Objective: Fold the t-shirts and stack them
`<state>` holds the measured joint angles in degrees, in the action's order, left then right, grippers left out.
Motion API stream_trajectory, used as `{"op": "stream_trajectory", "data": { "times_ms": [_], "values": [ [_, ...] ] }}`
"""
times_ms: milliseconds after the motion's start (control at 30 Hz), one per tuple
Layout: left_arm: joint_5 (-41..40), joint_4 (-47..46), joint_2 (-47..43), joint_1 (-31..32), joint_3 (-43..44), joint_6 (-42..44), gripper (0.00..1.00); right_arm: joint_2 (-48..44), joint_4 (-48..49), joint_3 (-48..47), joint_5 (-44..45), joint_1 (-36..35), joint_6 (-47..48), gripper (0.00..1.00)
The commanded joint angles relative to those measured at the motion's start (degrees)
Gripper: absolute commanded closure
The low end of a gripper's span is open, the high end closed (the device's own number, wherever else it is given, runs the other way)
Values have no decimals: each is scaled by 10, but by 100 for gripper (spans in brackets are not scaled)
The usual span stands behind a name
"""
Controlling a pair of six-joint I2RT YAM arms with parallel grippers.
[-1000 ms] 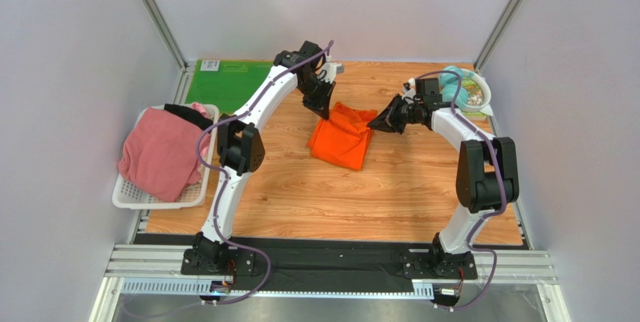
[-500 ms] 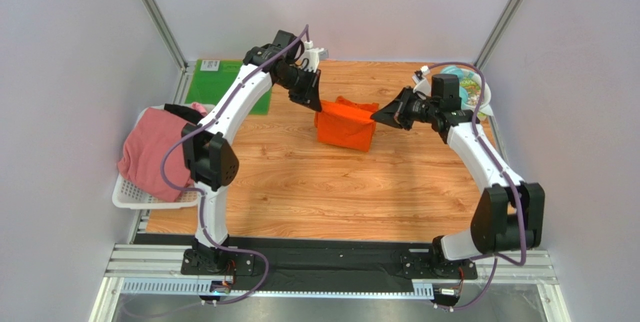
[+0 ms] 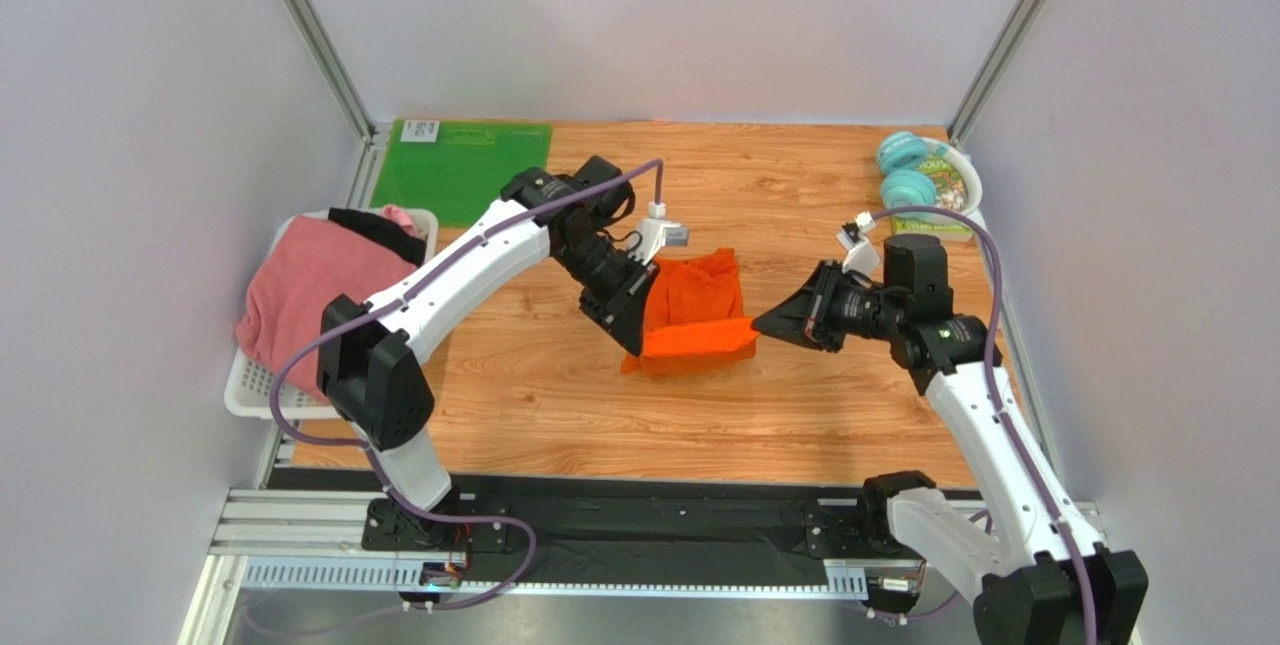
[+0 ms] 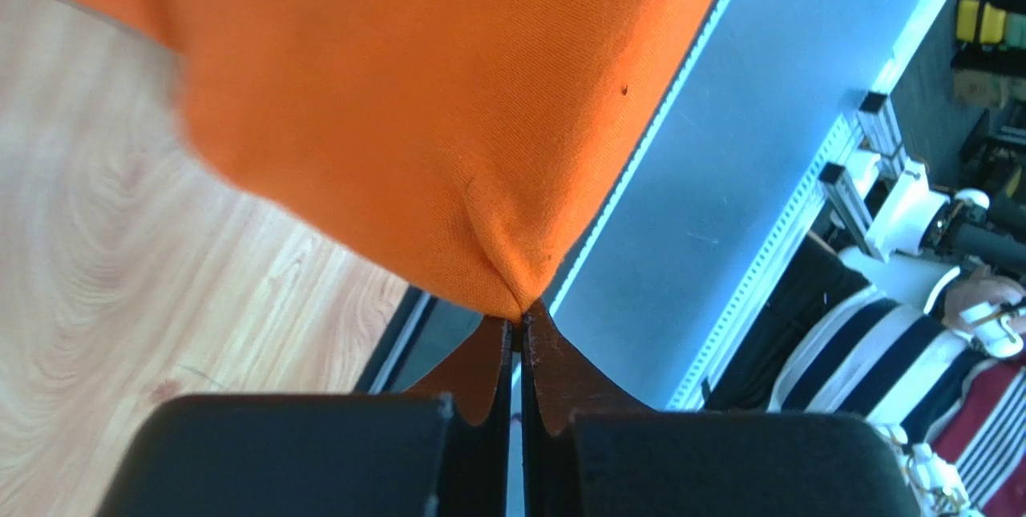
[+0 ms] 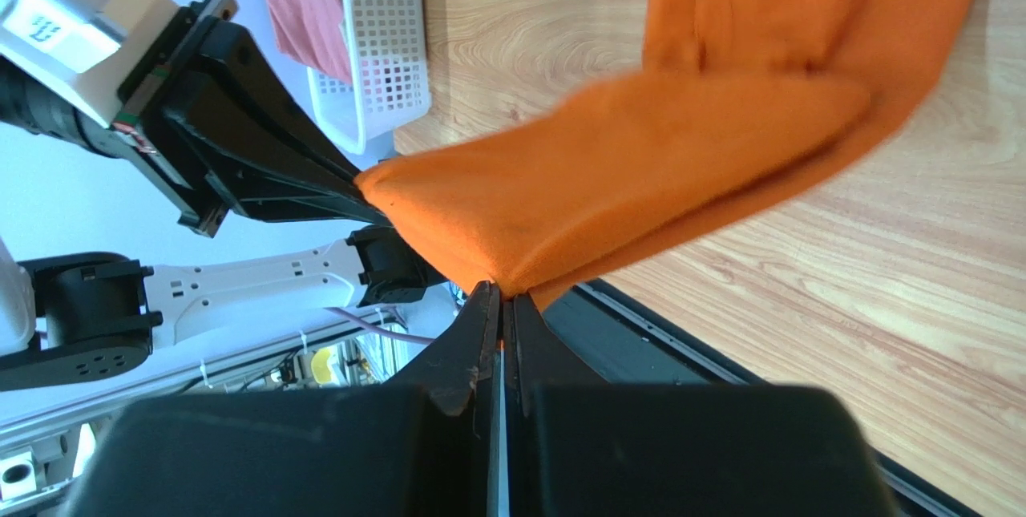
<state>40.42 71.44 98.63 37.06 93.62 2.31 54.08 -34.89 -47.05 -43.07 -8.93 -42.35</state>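
Together the left gripper [image 3: 639,327] and right gripper [image 3: 757,326] clamp opposite corners of the orange t-shirt [image 3: 696,300]; its raised edge stretches between them above the table [image 3: 526,405].

We look down on a wooden table [image 3: 571,405] boxed by grey panels. A flat green mat [image 3: 458,165] lies at its far left corner, a white perforated basket [image 3: 323,402] at its left edge, and white-and-teal headphones on a book at the far right corner.

orange t-shirt [image 5: 674,168], corner pinched in jaws
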Motion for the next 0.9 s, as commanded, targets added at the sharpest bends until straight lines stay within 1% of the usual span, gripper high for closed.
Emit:
{"op": "stream_trajectory", "data": {
  "times_ms": [0, 100, 167, 233, 267, 300, 333, 367, 400, 467, 600, 700, 867],
  "values": [
    [18, 1, -20, 2, 20, 17, 100, -21, -18, -9, 5, 0, 0, 100],
    [7, 4, 13, 1, 67, 23, 100, -4, -5, -15, 8, 1, 3, 100],
    [-17, -8, 34, -1, 110, 26, 100, 23, 5, -16, 19, -1, 7, 100],
    [-20, -14, 81, -8, 143, 28, 100, 50, 32, -18, 28, 0, 10, 100],
    [-18, -10, 103, -17, 187, 28, 100, 78, 41, -20, 30, 0, 10, 100],
    [-13, -2, 154, -22, 212, 27, 100, 97, 64, -22, 30, 0, 10, 100],
    [-8, 18, 181, -24, 239, 29, 100, 114, 75, -24, 32, 1, 10, 100],
    [-7, 28, 208, -30, 284, 31, 100, 130, 85, -27, 31, 1, 10, 100],
    [-7, 34, 252, -31, 298, 32, 100, 166, 102, -36, 31, 1, 11, 100],
    [-16, 37, 289, -33, 324, 36, 100, 200, 114, -46, 34, 4, 18, 100],
    [-18, 15, 370, -34, 330, 32, 100, 274, 143, -67, 39, 18, 24, 100],
    [-24, 15, 414, -34, 356, 32, 100, 292, 156, -70, 38, 26, 24, 100],
    [-21, 11, 445, -35, 403, 22, 100, 299, 147, -68, 69, 43, 45, 100]
  ]
}}
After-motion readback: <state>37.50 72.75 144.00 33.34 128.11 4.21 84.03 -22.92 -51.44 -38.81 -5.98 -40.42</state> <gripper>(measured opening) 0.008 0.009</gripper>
